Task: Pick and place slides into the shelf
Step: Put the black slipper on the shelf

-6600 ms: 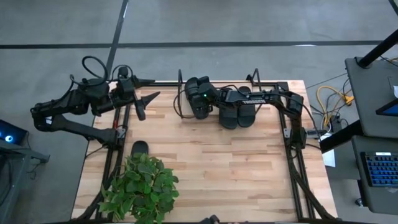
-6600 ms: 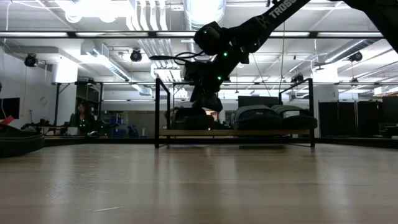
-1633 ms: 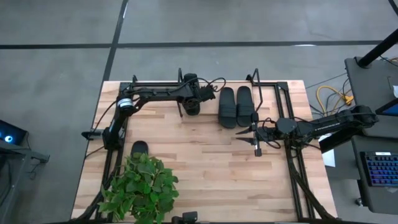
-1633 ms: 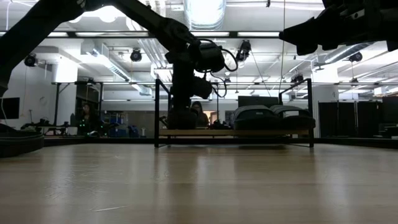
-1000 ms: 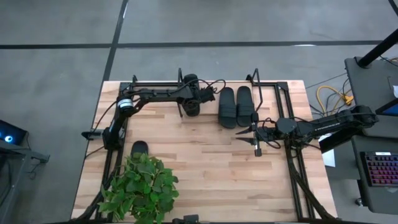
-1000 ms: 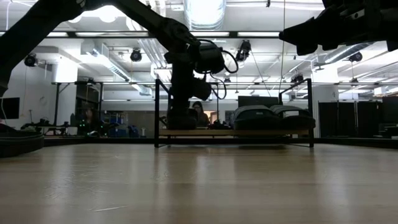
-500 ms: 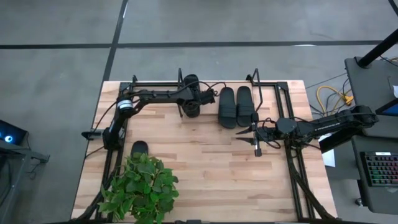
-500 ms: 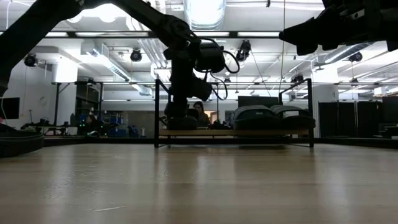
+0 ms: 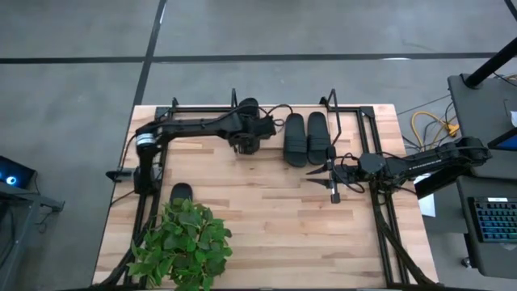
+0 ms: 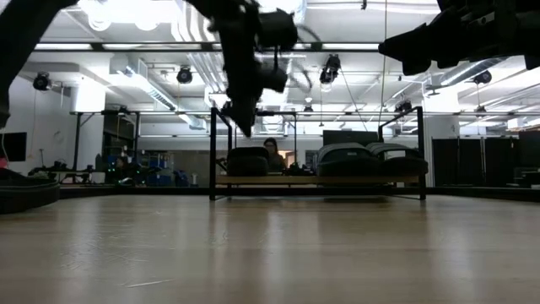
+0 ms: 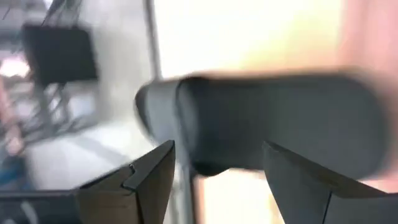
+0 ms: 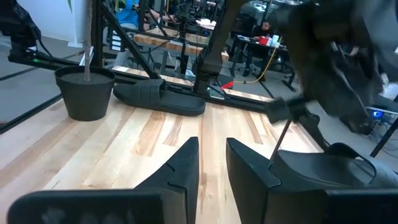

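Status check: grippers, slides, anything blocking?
Left gripper open above a slide on the shelf. Right gripper idle near table's right side. One slide by the plant.

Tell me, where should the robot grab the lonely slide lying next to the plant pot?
The slide lies flat on its sole with its strap arched up. Probably best to pinch the wide strap from straight above, one finger on each edge, coming down on the side away from the plant pot close beside it.

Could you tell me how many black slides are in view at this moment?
4. Three rest on the shelf: one at its left end below the left gripper, two side by side toward its right. One lies on the table beside the plant.
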`<state>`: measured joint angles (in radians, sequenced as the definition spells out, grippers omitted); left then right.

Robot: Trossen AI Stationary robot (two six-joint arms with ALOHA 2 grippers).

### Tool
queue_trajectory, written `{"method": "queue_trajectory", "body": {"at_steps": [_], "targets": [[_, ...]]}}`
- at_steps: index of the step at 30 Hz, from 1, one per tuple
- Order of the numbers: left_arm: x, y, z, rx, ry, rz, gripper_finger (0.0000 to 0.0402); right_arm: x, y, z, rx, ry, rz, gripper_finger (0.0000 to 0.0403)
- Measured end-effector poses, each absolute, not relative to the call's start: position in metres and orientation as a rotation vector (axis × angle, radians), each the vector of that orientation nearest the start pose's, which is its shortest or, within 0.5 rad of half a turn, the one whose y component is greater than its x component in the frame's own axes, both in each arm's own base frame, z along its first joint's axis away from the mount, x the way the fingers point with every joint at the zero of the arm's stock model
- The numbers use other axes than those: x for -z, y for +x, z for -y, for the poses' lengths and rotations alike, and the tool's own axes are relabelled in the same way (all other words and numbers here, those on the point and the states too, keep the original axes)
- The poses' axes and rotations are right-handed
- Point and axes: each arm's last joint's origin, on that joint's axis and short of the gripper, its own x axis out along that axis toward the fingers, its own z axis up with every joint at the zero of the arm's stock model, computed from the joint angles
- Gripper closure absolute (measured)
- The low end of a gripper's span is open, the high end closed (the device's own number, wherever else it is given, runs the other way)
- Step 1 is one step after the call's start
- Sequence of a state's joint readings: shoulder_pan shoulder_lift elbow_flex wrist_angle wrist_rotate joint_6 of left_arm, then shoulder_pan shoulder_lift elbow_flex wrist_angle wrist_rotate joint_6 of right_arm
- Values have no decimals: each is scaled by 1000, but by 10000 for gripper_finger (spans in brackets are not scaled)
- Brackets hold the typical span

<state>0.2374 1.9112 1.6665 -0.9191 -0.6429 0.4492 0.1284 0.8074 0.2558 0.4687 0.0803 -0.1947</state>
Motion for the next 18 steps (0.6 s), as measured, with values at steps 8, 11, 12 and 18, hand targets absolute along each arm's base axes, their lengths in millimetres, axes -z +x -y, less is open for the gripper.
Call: {"method": "queue_trajectory", "body": {"at_steps": [8, 11, 12, 18], "targets": [[-331, 369, -51, -300, 535, -1010, 178, -209, 173, -20, -56, -207, -72, 335], [-356, 356, -31, -271, 433, -889, 178, -210, 173, -20, -55, -207, -66, 332], [-365, 350, -26, -257, 385, -848, 178, -210, 173, -20, -55, -207, -65, 331], [-415, 308, 0, -196, 143, -638, 178, -211, 173, -20, -54, -208, -53, 333]]}}
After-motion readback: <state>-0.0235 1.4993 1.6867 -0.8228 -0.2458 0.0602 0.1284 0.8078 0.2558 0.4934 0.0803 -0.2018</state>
